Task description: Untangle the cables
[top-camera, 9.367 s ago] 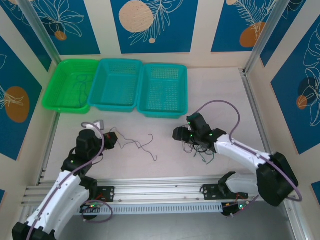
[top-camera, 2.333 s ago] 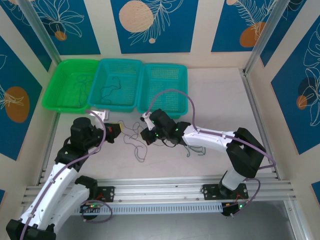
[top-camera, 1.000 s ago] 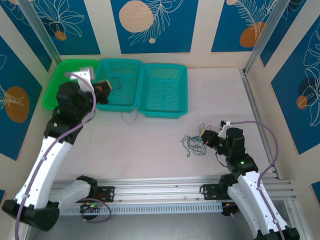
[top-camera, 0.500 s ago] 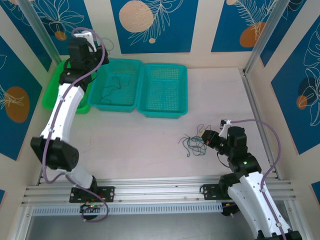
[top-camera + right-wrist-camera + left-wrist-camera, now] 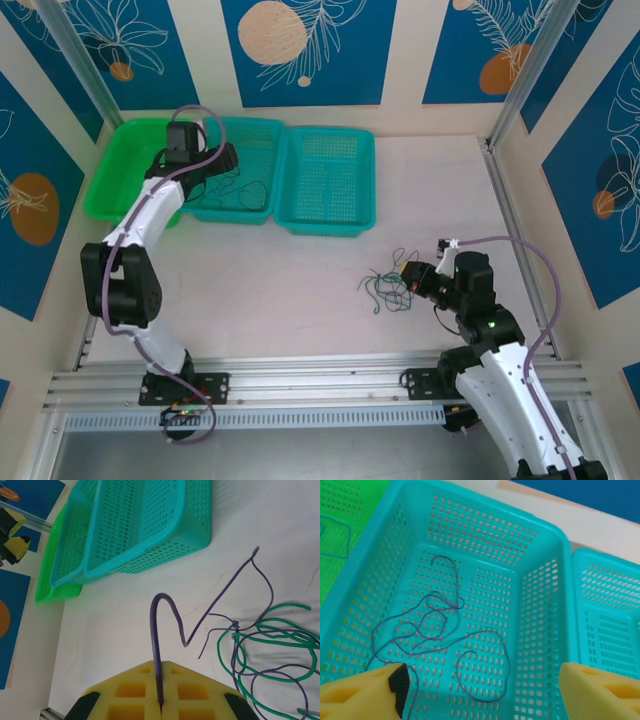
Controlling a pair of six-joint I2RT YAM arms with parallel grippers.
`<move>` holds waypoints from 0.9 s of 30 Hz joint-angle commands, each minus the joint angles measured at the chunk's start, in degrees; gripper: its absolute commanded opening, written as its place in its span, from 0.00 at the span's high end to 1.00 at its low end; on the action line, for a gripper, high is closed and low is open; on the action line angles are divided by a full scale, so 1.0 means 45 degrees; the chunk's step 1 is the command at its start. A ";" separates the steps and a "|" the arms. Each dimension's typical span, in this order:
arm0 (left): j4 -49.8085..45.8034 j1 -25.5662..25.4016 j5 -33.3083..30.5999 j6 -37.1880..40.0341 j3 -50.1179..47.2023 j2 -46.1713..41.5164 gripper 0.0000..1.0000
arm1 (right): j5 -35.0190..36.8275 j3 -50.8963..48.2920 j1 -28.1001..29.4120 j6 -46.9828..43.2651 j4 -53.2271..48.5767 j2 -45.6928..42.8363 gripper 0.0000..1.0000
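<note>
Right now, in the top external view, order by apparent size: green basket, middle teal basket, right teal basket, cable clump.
1. The green basket, middle teal basket, right teal basket: they look alike, so I leave them unranked.
2. The cable clump: clearly smallest.

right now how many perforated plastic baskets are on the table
3, in a row along the far edge: bright green perforated plastic basket on the left, middle teal basket holding a thin dark cable, right teal basket beside it. None looks hidden.
</note>
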 commanded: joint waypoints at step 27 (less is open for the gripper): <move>0.7611 -0.9269 0.2387 -0.1251 -1.1451 -0.9912 0.20 | 0.1865 0.4329 0.6158 0.2055 0.1355 0.5910 1.00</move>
